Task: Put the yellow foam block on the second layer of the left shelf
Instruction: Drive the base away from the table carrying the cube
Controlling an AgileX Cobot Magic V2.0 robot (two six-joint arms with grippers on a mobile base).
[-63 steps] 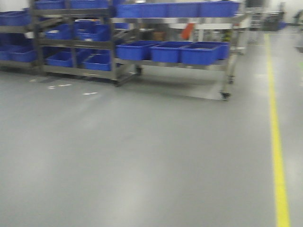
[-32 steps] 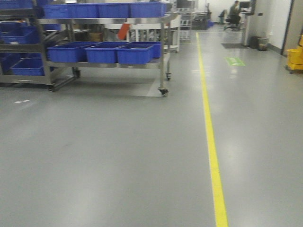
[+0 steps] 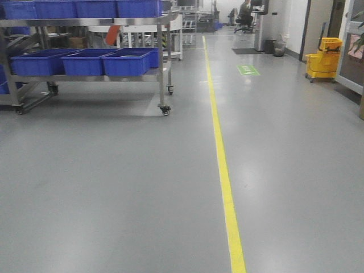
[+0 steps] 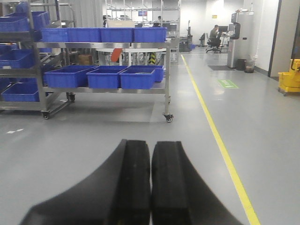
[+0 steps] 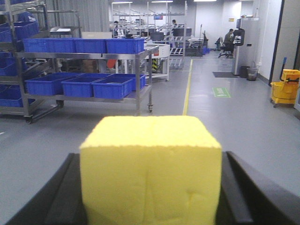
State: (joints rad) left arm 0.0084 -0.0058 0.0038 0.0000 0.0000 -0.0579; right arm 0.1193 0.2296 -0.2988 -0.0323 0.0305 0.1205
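The yellow foam block fills the lower middle of the right wrist view, held between the two black fingers of my right gripper, which is shut on it above the grey floor. My left gripper is shut and empty, its two black fingers pressed together. A steel shelf cart on wheels with blue bins on its lower layer stands at the far left in the front view. It also shows in the left wrist view and the right wrist view. Neither gripper shows in the front view.
A yellow floor line runs up the aisle. A yellow mop bucket stands at the right wall. More racks with blue bins stand further left. A seated person and bins are far down the aisle.
The front view has swung to the right: the shelf cart slid from centre to the far left, the yellow line moved toward the middle, and the mop bucket came into view.
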